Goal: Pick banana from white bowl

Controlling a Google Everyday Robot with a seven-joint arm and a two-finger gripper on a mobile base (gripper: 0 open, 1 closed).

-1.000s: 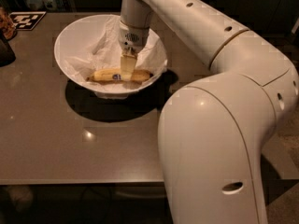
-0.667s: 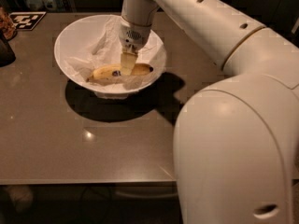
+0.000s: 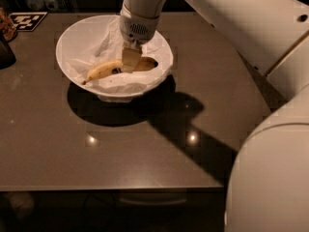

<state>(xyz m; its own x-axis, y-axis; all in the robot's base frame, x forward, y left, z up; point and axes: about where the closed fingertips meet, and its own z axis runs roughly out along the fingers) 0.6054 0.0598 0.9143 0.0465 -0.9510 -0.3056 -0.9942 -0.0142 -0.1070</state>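
Note:
The yellow banana (image 3: 104, 71) lies in the white bowl (image 3: 77, 33) on crumpled white paper, its dark tip pointing right and its blue sticker near the middle. My gripper (image 3: 131, 64) comes down from above into the bowl and is shut on the banana's right half. One pale finger (image 3: 130, 58) stands in front of the fruit. The banana's right end sits a little higher than its left tip, which rests on the paper.
The bowl stands at the back of a dark brown table (image 3: 96, 158). A black-and-white marker tag (image 3: 28, 19) lies at the back left, and a dark object (image 3: 6, 52) stands at the left edge. My arm and white body (image 3: 270, 178) fill the right side.
The gripper stays on the banana. The banana's right end has risen slightly and it now tilts down to the left. My arm and body have shifted right in the view.

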